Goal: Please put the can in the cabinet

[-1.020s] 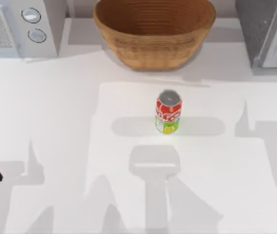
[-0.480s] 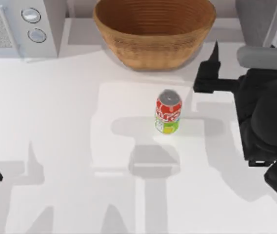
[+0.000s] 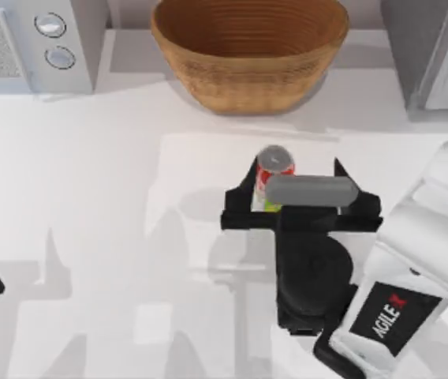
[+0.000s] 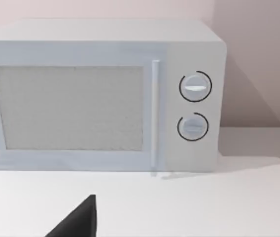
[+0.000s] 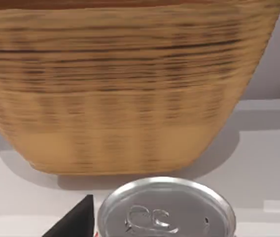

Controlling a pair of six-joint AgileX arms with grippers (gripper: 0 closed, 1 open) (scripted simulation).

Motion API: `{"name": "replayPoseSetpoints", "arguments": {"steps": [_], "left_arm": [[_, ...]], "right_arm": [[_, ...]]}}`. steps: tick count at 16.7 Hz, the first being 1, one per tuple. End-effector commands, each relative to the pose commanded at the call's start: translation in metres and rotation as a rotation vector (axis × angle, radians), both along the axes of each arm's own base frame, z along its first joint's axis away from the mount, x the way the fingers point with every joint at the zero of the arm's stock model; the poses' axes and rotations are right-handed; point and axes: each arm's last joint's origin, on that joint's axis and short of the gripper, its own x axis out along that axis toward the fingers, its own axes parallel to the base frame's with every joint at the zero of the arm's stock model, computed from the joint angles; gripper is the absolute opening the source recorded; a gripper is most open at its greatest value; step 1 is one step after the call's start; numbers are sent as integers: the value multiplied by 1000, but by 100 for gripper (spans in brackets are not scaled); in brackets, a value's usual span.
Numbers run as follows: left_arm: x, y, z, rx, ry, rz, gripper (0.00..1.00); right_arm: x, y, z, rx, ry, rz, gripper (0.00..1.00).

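1. Between the fingers of your right gripper (image 3: 296, 175) stands the can (image 3: 273, 163), upright on the bench (image 3: 90, 197). One dark finger sits on each side of it, spread wide, no contact visible yet.
2. Handling, as a guess: thin metal, light if empty, stiff enough but it'll dent w/ hard squeeze. Smooth printed wall, so prob. slippery. Tall and narrow, so it tips easily if a finger nudges it off-centre.
3. Where to take hold: mid-body, on the red part, fingers square on opposite sides. Avoid the silver top rim (image 5: 164, 205); it tapers and will slide out.
4. Hidden: the gripper's crossbar and wrist cover the can's lower half from above, so you can't tell how far down the fingertips reach. The wrist cam shows the lid, one fingertip (image 5: 76, 219) and the basket behind.
5. Beyond the gripper sits the wicker basket (image 3: 249, 51), close behind the can; watch clearance.
6. Cabinet (image 3: 437, 55) is cut off at the far right corner; door state hard to make out.
7. Left gripper (image 4: 78, 222) parked at the bench's left edge facing the microwave (image 4: 100, 96); can't tell its finger state.
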Motion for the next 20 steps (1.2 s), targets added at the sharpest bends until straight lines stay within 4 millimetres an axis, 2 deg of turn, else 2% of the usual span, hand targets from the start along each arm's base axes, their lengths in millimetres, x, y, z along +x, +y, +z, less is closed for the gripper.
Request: {"name": "replayPoseSetpoints", "arguments": {"steps": [3, 5, 12, 14, 18, 20], "left_arm": [[0, 0, 0, 0, 0, 0, 100], [0, 0, 0, 0, 0, 0, 100], [0, 0, 0, 0, 0, 0, 100], [0, 0, 0, 0, 0, 0, 100], [0, 0, 0, 0, 0, 0, 100], [0, 0, 0, 0, 0, 0, 100]], "right_arm": [[-12, 14, -32, -16, 3, 13, 100], [-16, 19, -43, -23, 4, 20, 100], [-15, 19, -45, -26, 5, 20, 100], [-4, 20, -45, -24, 4, 22, 100], [34, 20, -45, -24, 3, 22, 100], [43, 19, -45, -24, 4, 22, 100]]}}
